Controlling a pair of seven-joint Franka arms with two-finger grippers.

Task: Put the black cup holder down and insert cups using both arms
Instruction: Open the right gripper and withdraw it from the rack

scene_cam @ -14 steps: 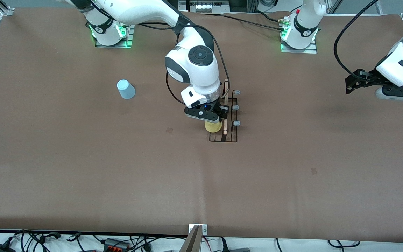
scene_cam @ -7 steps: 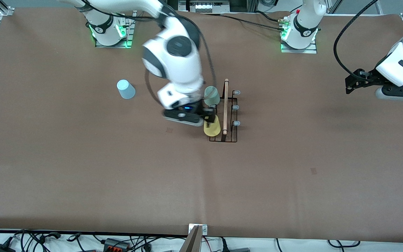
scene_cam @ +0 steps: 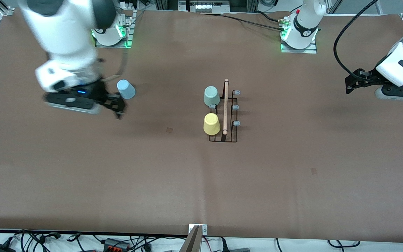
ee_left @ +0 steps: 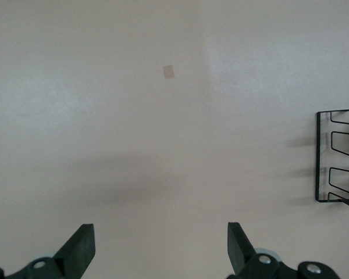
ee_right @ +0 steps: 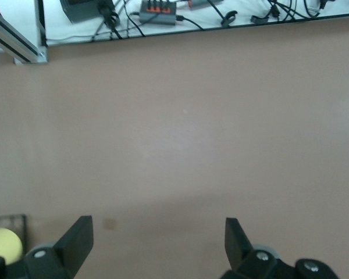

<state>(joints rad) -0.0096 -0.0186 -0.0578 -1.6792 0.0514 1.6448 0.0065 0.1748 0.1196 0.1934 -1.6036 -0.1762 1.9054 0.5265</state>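
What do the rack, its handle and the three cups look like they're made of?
Black cup holder: thin black wire, probably coated metal. Its rod handle: pale, likely wood. Yellow cup, grey-green cup and blue cup: matte, evenly coloured, apparently plastic.

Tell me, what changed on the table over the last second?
The right gripper let go of the yellow cup on the black cup holder and swung away, open, to beside the light blue cup. The grey-green cup, the blue cup and the waiting left gripper stayed put.
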